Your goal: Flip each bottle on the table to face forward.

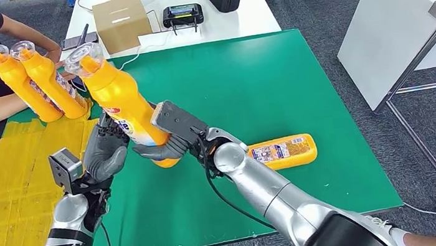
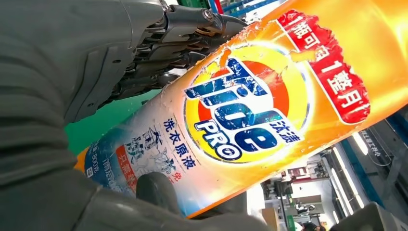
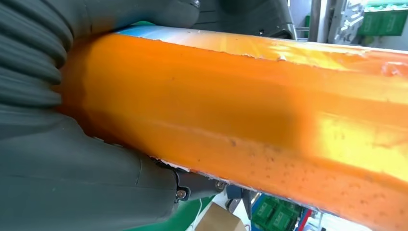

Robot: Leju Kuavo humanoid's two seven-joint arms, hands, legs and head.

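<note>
Mid-task: the right hand is gripping 1 bottle (image 1: 115,98) above the green worktop (image 1: 273,78).
Right hand is clasping it; 2 bottles (image 1: 34,79) standing at 10 o'clock, 1 lying bottle (image 1: 283,152) at 4 o'clock is waiting.

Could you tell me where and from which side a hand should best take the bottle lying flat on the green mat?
Probably around the middle of the lying bottle, from above, fingers spanning its short width. It lies lengthwise left to right on the green mat with open mat around it, and its flat labelled face is up.

Head view looks down over the table (image 1: 297,75); both wrist views press against the held bottle (image 1: 120,100).
</note>
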